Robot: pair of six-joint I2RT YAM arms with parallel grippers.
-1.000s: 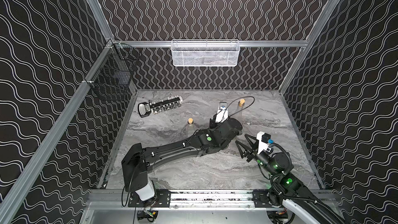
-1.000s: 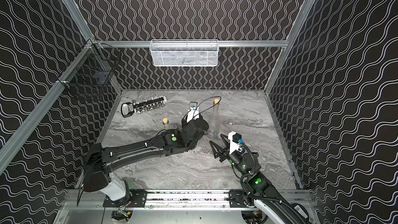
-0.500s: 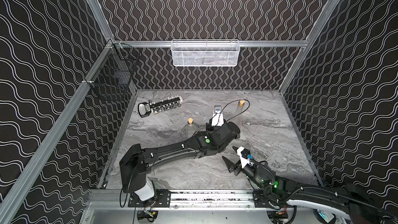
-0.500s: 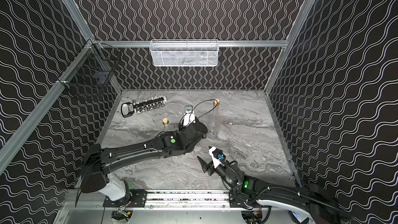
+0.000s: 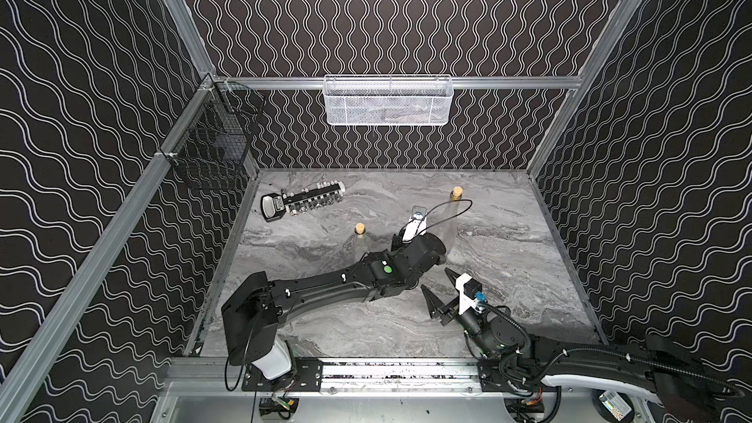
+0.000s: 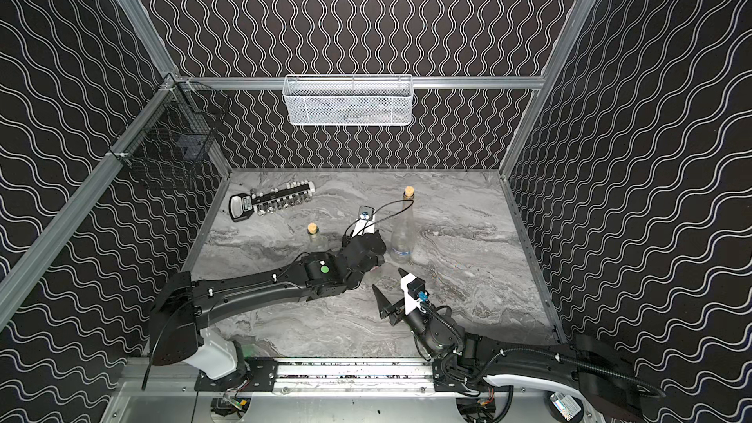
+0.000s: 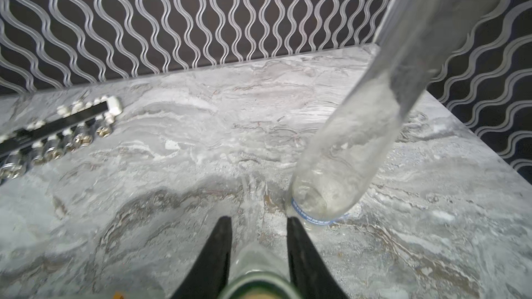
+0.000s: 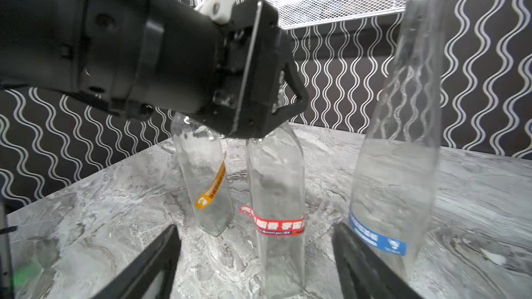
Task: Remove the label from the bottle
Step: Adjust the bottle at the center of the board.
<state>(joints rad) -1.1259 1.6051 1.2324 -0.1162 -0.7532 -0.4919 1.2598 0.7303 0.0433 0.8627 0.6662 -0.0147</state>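
Three clear glass bottles stand mid-table. The middle bottle [image 8: 273, 174] wears a red label [image 8: 277, 225] low on its body. My left gripper [image 8: 253, 132] comes in at a slant, nearer level than straight down, and is shut on its neck; in the left wrist view the fingers [image 7: 221, 248] flank the bottle top [image 7: 256, 271]. In both top views the left wrist hides this bottle. My right gripper [image 8: 256, 227] [image 5: 436, 282] [image 6: 388, 280] is open, low over the table and a short way in front of the red label, holding nothing.
A short bottle [image 8: 204, 174] [image 5: 360, 238] with an orange label stands left of the held one. A tall corked bottle [image 8: 403, 153] [image 5: 451, 221] with a blue band stands right. A socket rail [image 5: 303, 205] lies back left. Mesh baskets [image 5: 388, 101] hang on the walls.
My right arm has dropped low and its gripper has swung left to face the held bottle, jaws spreading wider. The left arm has moved down and keeps its grip.
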